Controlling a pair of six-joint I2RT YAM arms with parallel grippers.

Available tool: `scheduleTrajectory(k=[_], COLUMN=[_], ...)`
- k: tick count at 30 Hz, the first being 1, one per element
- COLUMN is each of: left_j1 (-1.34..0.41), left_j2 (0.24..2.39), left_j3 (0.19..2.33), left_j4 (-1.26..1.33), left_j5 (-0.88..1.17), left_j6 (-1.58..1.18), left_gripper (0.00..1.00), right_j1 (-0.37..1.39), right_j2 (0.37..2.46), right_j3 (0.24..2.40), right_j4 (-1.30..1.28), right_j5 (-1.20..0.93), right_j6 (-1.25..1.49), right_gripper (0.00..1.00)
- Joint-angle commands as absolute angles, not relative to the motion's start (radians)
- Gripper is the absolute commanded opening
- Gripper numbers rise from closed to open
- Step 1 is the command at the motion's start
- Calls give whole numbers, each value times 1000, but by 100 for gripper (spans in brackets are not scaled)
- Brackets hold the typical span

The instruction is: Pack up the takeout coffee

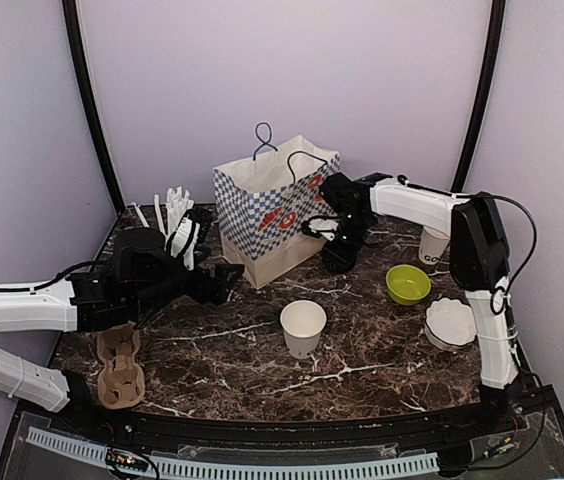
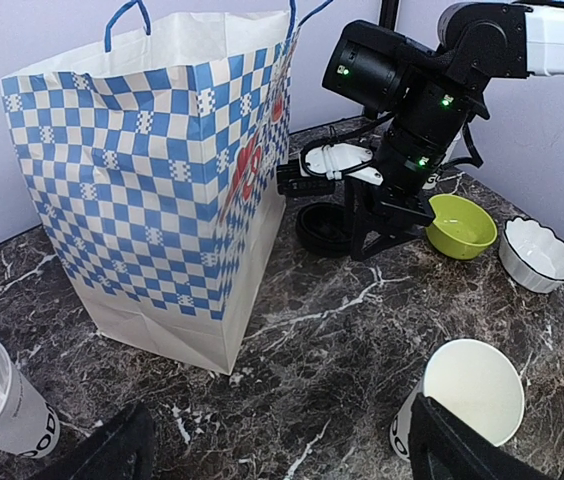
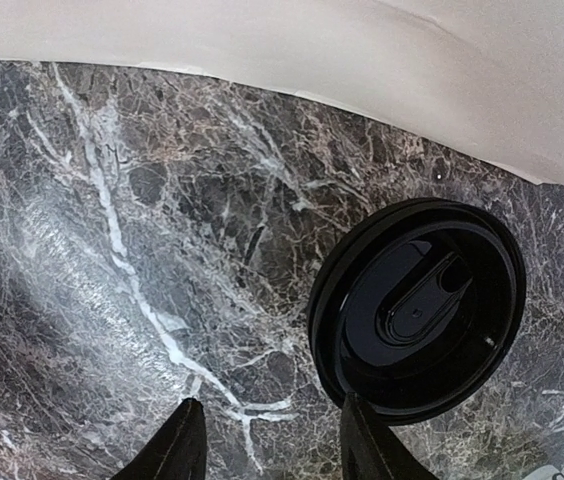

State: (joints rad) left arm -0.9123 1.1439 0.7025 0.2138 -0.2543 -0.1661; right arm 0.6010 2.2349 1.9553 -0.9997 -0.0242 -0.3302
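Note:
A white paper cup [image 1: 303,327] with black lettering stands open, without a lid, at the table's middle; it also shows in the left wrist view [image 2: 470,392]. A second such cup [image 1: 433,244] stands at the back right, partly hidden behind my right arm. A black lid [image 3: 417,305] lies flat on the marble beside the bag [image 1: 272,212]. My right gripper [image 3: 274,445] is open just over the lid's near edge, one finger [image 3: 370,440] at its rim. My left gripper [image 2: 282,455] is open and empty, high over the table between the bag [image 2: 162,170] and the open cup.
A cup of white straws [image 1: 178,222] stands back left, also in the left wrist view [image 2: 2,400]. A cardboard cup carrier [image 1: 120,368] lies front left. A lime-green bowl [image 1: 408,284] and a white bowl [image 1: 450,322] sit at the right.

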Motion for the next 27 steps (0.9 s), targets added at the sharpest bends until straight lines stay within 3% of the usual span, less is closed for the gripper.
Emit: scheduleTrajectory(k=[1,11,22,27], left_j1=[-908,-907,-908,-908], left_j2=[1123,1129,1137,1137], left_j3=[689,683,682,681], left_j4=[240,247,247,249], left_j5=[-243,-235,-230,-225], left_j6=[-176,-183,-188,-192], left_gripper=[90,90,90,90], right_j1=[595,595,594,592], right_j2=[2270,2321,2342,2346], right_j3=[2001,2036,2042,2043], right_j4=[-976,-976,-974,-973], right_j5=[28,46,46,62], right_j6=[-302,-300,-304,-302], right_gripper=[45,43,15,9])
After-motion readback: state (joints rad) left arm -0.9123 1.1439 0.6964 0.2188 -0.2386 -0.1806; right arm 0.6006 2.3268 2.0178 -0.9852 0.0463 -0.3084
